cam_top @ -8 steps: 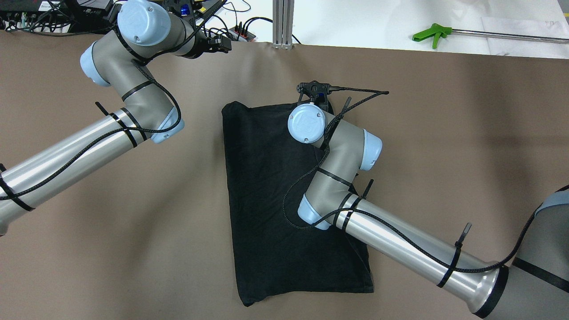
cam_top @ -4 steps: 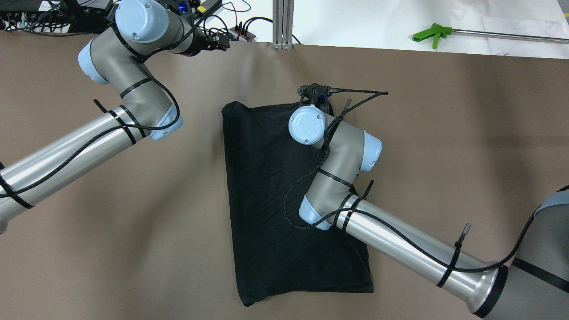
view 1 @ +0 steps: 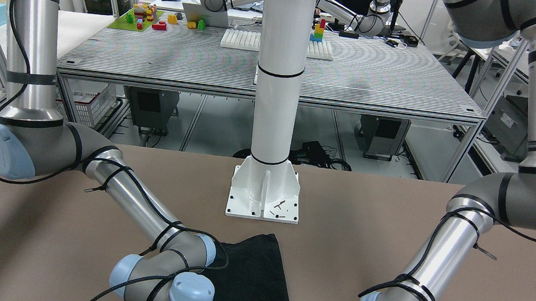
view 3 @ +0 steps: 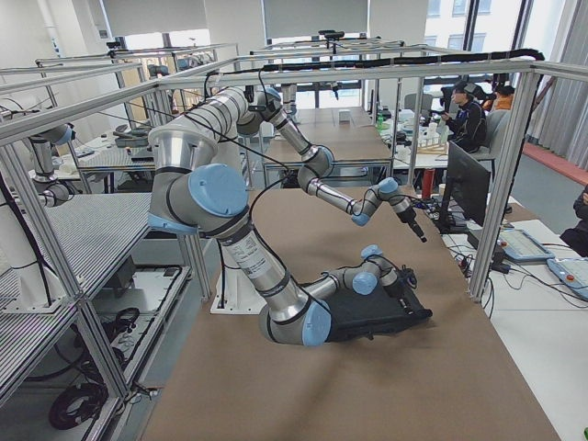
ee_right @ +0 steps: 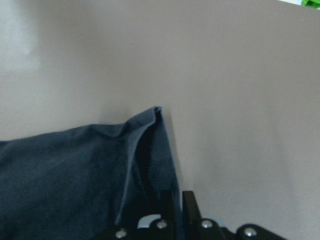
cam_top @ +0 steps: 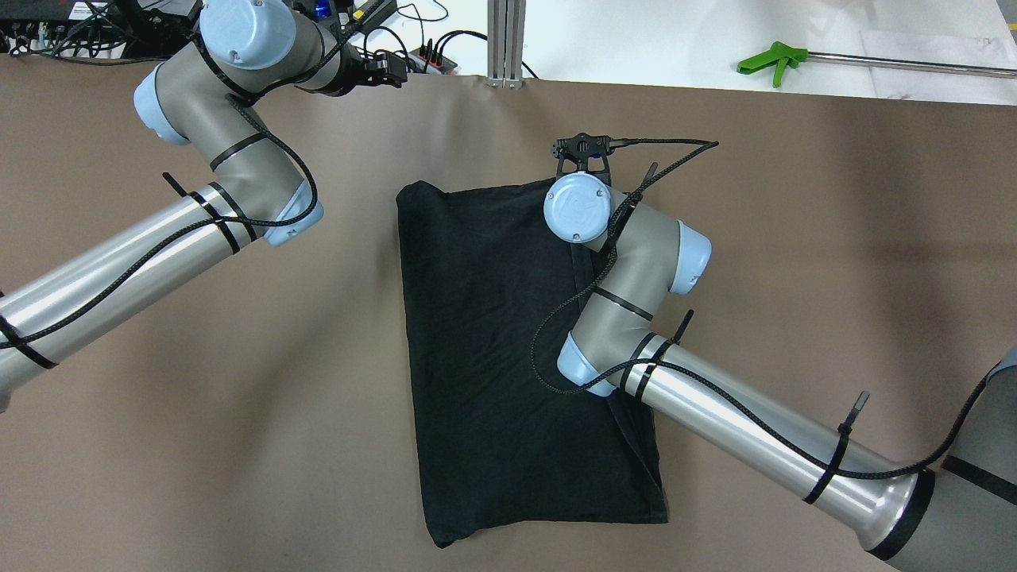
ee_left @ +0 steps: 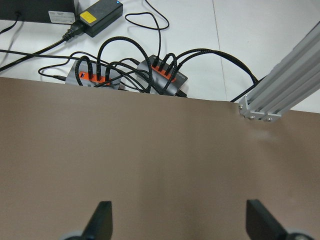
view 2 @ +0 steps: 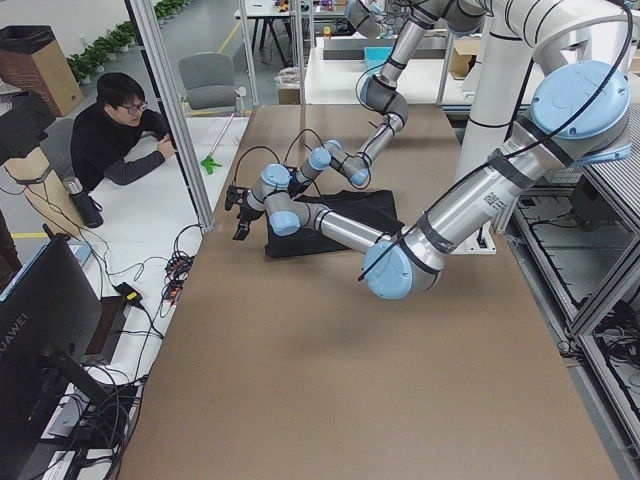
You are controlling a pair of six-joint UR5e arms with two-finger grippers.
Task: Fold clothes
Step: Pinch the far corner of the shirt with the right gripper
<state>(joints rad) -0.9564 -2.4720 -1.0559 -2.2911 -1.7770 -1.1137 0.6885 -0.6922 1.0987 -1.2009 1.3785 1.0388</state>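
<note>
The black garment (cam_top: 493, 342) lies on the counter (cam_top: 238, 445), long axis running away from the robot, its far right corner at the near-closed right pincer (ee_right: 178, 197), grip unclear; the left pincer (ee_left: 179, 214) gapes empty, well apart.

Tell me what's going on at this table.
A two-armed robot is folding a black garment that lies mostly flat on the brown table. The right pincer is over the garment's far right corner. Its fingers are nearly shut at the fabric edge, which rises in a small peak there, but whether they grip it is unclear. The left pincer is open and holds nothing. It hovers over bare table near the far edge, by the cable hubs, well apart from the garment.
</note>
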